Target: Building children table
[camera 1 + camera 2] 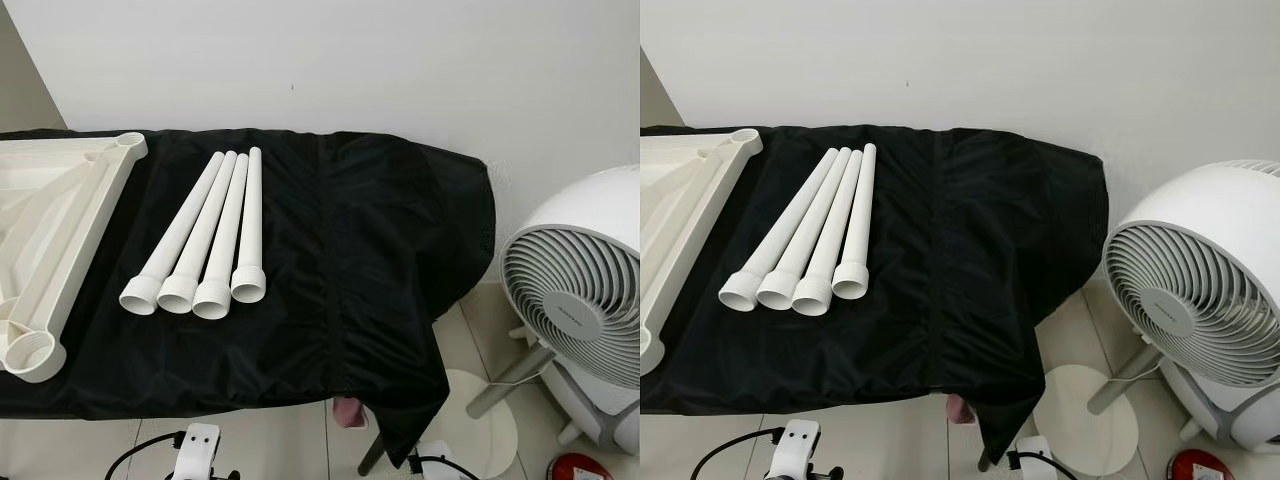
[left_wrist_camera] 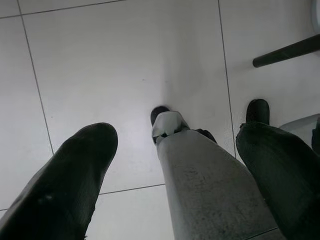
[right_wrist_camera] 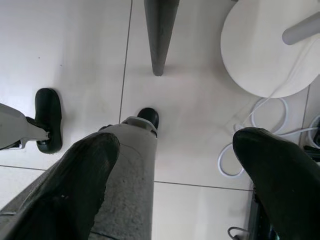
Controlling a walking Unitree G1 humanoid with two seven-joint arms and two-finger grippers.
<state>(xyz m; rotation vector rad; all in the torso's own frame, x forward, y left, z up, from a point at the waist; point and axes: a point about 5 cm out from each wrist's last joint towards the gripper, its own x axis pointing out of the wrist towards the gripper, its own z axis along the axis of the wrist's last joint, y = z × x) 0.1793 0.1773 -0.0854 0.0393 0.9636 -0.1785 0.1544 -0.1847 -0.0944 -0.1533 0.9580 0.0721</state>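
Several white tube legs [image 1: 205,235] lie side by side on a table under a black cloth [image 1: 380,250], flared ends toward me. At the left lies a cream table top [image 1: 60,215], underside up, with a round leg socket [image 1: 35,352] at its near corner. Both arms hang idle below the table. My left gripper [image 2: 177,135] is open over the tiled floor with nothing between its fingers. My right gripper [image 3: 177,142] is also open and empty, above the floor beside my own grey leg.
A large white fan [image 1: 580,300] stands on the floor to the right, its round base [image 3: 265,50] and white cable [image 3: 260,120] close by. A grey table leg [image 3: 159,35] comes down to the floor. A white wall rises behind the table.
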